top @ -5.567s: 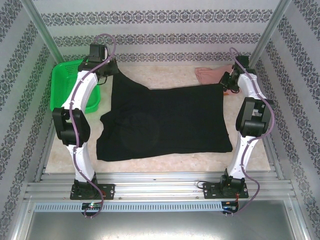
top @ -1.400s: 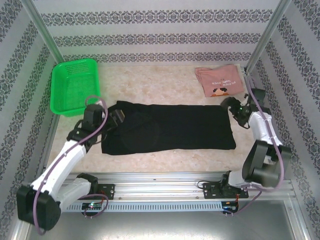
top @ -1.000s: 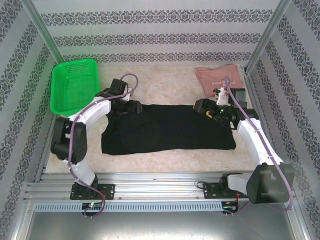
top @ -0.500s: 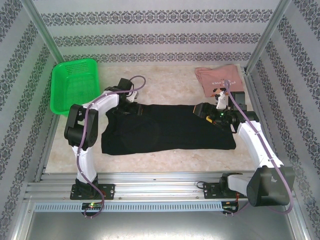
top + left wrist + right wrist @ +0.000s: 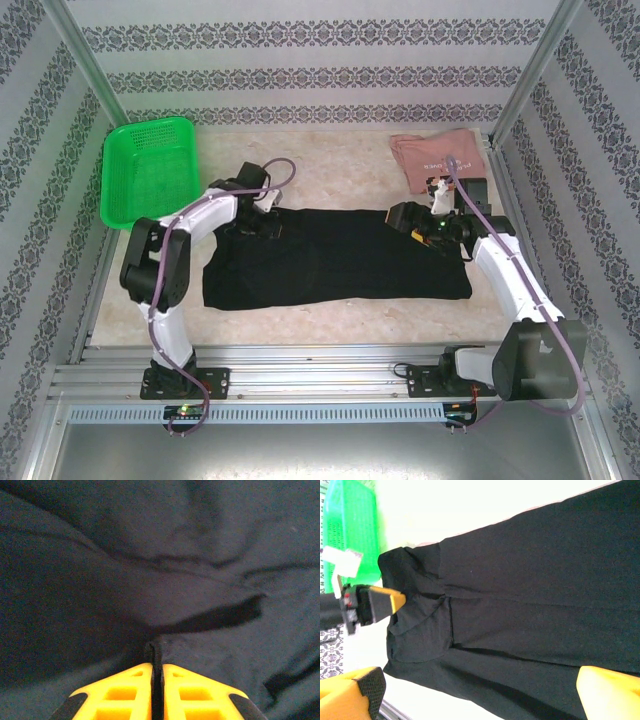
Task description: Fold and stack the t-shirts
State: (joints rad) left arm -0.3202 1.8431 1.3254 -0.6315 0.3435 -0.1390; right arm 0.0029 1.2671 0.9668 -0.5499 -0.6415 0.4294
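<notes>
The near strip of the pale table (image 5: 330, 322) offers room to move. The large black cloth t-shirt (image 5: 340, 258) lies mid-table as a long band, judged part-folded. At its far edge the left gripper (image 5: 268, 222) is nearly shut above the cloth, holding nothing, and the right gripper (image 5: 400, 218) has its fingers spread. Beyond, the folded dusty-pink t-shirt (image 5: 440, 160) lies apart, unstacked. The green plastic mesh basket (image 5: 150, 170) bounds the far left.

- Pink t-shirt (image 5: 440, 160), top external view: two short lines of small white print on its upper face, directly above a dark graphic. The characters are too small to resolve, so the wording cannot be read.
- No other text, label, brand, number or sign is legible.
</notes>
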